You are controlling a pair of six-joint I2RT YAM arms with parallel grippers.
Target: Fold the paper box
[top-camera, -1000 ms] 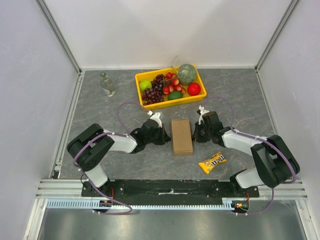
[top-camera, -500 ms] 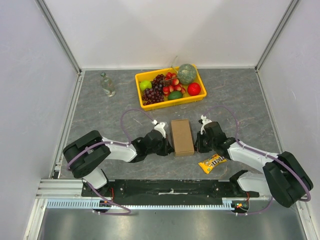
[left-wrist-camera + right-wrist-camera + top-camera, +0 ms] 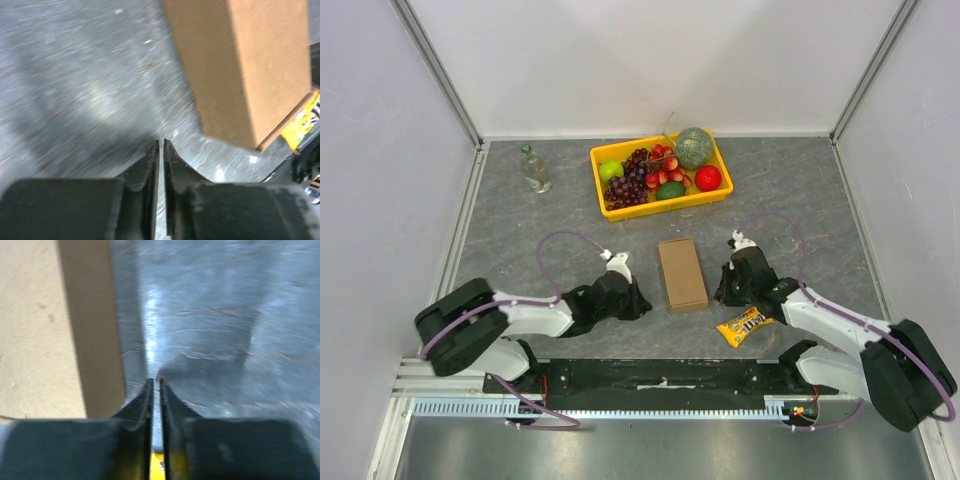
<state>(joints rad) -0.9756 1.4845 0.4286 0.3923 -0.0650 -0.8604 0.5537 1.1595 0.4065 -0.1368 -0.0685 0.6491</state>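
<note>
The box is a closed carton lying flat at desk centre. Left fingers are at its 8 o'clock and right fingers at its 4 o'clock. Both pairs are almost closed, empty and clear of the box. The tray is at 12 o'clock.

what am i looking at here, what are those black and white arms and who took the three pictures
These are two robot arms bolted at the near edge of a table, each ending in a two-finger gripper. The wide picture comes from a fixed camera above; the two blurry close-ups come from a camera on each wrist. Between the arms lies a closed brown paper box. Also there: a yellow tray of fruit, a candy packet and a small bottle. The left gripper and right gripper are both shut, beside the paper box, holding nothing.
</note>
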